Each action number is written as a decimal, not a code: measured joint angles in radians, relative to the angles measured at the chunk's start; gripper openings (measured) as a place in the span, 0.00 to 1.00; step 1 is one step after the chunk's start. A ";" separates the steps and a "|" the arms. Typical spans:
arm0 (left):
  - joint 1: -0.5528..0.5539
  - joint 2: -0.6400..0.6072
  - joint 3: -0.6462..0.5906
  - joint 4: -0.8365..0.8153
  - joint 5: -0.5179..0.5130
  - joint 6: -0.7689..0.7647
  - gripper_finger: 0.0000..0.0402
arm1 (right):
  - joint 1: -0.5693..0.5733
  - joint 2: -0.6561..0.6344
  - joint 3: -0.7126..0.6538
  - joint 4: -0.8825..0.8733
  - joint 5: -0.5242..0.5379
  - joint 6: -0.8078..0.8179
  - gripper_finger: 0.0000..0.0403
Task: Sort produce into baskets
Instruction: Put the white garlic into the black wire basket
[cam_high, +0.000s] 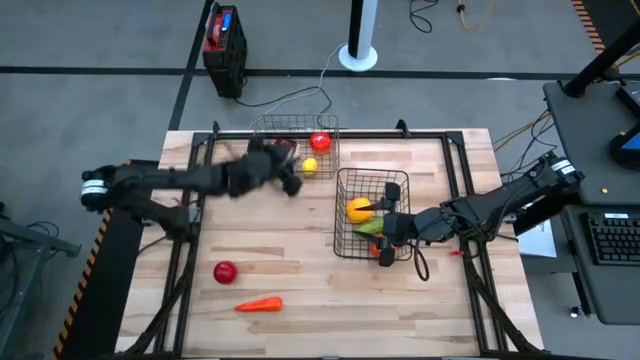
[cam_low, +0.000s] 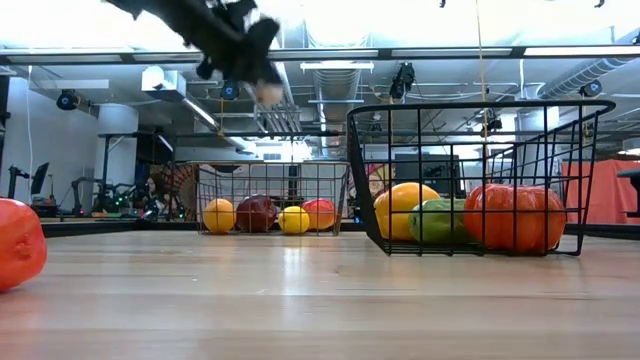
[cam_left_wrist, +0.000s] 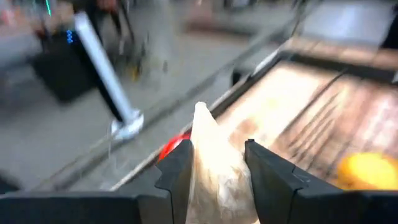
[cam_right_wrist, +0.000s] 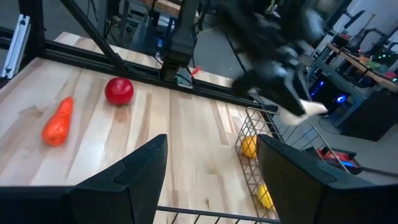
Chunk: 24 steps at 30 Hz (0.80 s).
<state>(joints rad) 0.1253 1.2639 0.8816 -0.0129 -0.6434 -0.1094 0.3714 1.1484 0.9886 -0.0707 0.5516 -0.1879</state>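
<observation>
My left gripper (cam_high: 292, 183) hangs above the table just beside the far wire basket (cam_high: 262, 128), shut on a white garlic (cam_left_wrist: 214, 177), which also shows pale under the fingers in the low view (cam_low: 268, 93). That basket holds a red piece (cam_high: 320, 142) and a yellow piece (cam_high: 309, 166). My right gripper (cam_high: 395, 228) is open over the near basket (cam_high: 342, 240) with nothing between its fingers (cam_right_wrist: 143, 168). This basket holds an orange-yellow piece (cam_low: 402, 208), a green one (cam_low: 440, 220) and an orange-red one (cam_low: 512, 216). A red apple (cam_high: 225, 271) and a carrot (cam_high: 258, 304) lie on the table. My left gripper pinches the garlic's two sides (cam_left_wrist: 198, 177) between its two fingers. Its pointed tip (cam_left_wrist: 200, 112) sticks out past the fingertips. The fingers come nearly level from the table's left, slanting a little down. The garlic is lifted clear of the table and of the basket.
A red-and-black box (cam_high: 224, 45) and a white post base (cam_high: 358, 55) stand on the floor beyond the far edge. Black frame rails (cam_high: 300, 135) run along the table's sides. Bare wood lies between the apple and the near basket.
</observation>
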 joint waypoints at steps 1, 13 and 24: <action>0.069 0.006 0.027 -0.070 0.071 -0.016 0.29 | 0.000 0.000 0.000 -0.001 0.000 0.005 0.59; 0.487 0.275 0.352 -0.500 0.566 0.054 0.29 | -0.001 0.000 -0.008 -0.030 -0.001 0.107 0.59; 0.480 0.370 0.422 -0.582 0.537 0.092 0.29 | -0.001 0.000 -0.030 -0.031 -0.001 0.145 0.59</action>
<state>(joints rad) 0.6053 1.6341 1.3039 -0.5946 -0.1065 -0.0174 0.3702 1.1481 0.9585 -0.1017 0.5506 -0.0429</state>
